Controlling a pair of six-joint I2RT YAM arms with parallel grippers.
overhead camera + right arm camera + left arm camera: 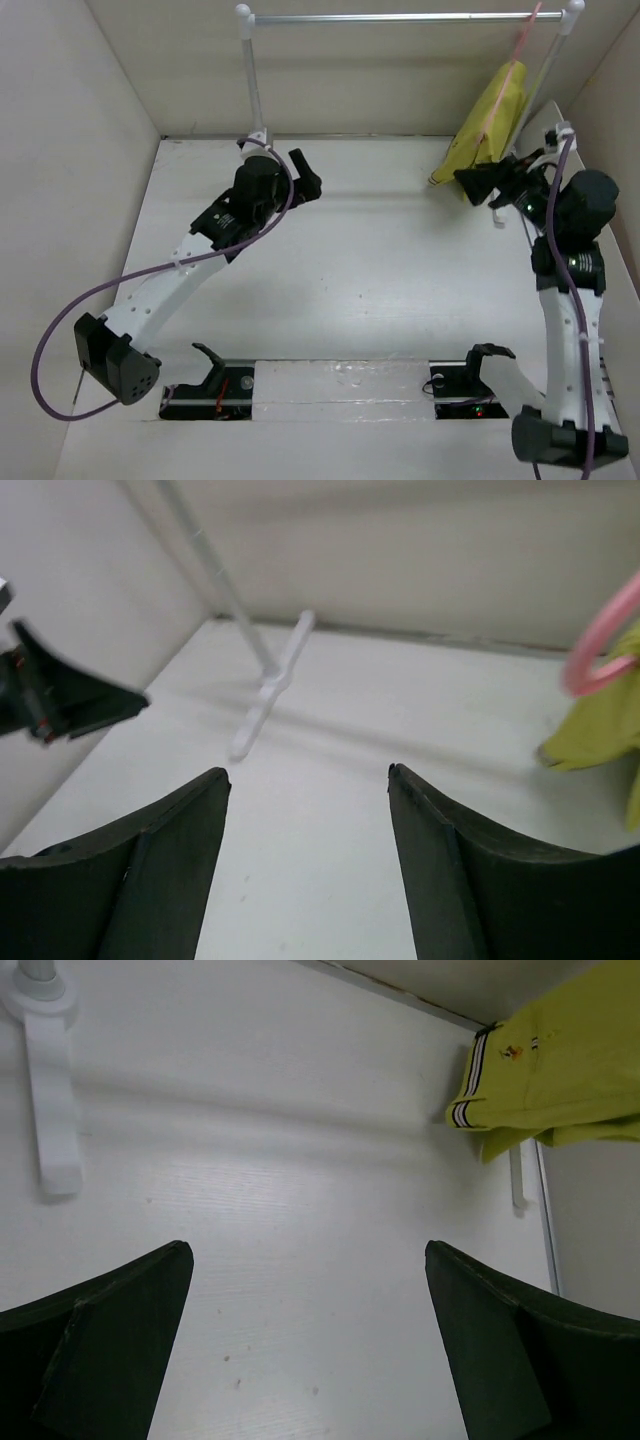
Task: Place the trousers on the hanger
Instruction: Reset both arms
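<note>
The yellow-green trousers (488, 125) hang folded over the pale pink hanger (523, 40), whose hook sits on the metal rail at the back right. Their striped waistband shows in the left wrist view (560, 1070), and a fold and the pink hanger (600, 645) show at the right edge of the right wrist view. My right gripper (478, 185) is open and empty just below the trousers' low end. My left gripper (305, 175) is open and empty over the table at the back left, far from the trousers.
A rack with white posts (252, 75) and a metal rail (400, 17) spans the back of the table. Its left foot (50, 1110) lies near my left gripper. White walls enclose the table on three sides.
</note>
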